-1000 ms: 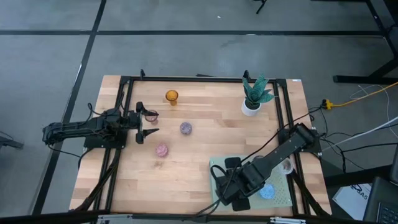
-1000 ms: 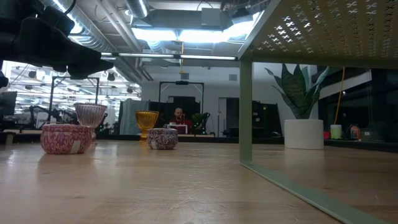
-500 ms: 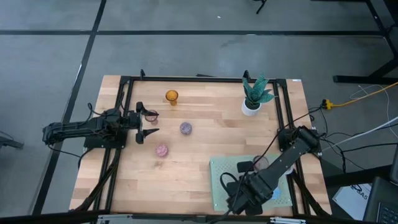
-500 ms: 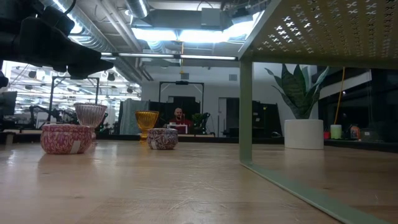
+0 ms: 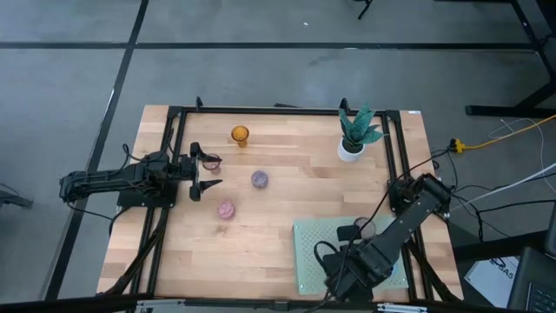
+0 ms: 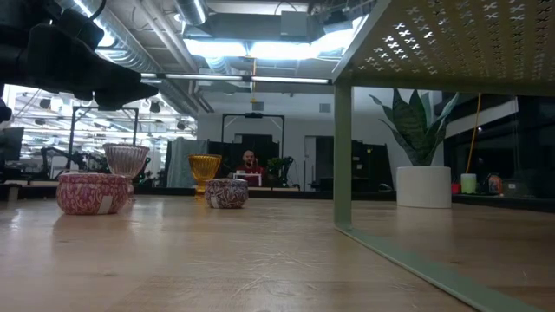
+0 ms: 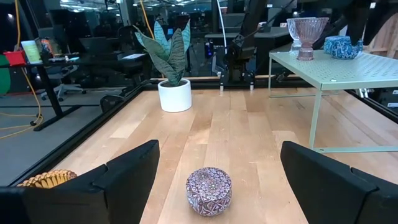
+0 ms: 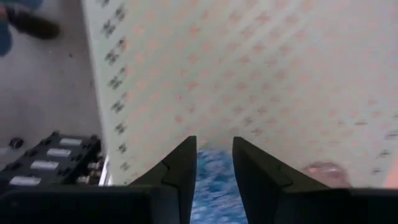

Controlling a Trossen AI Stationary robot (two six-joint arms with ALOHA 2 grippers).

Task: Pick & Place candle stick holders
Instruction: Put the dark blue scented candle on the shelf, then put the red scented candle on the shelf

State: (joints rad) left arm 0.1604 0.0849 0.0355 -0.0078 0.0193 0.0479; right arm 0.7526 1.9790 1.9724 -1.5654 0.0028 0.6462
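right gripper (image 8: 212,177) low over the pale green stand (image 5: 306,252), fingers pinching a blue holder (image 8: 214,186) | left gripper (image 5: 207,170) parked at the tabletop's left side, fingers spread | amber holder (image 5: 240,135), purple holder (image 5: 259,179), pink holder (image 5: 226,209) sitting on the wood
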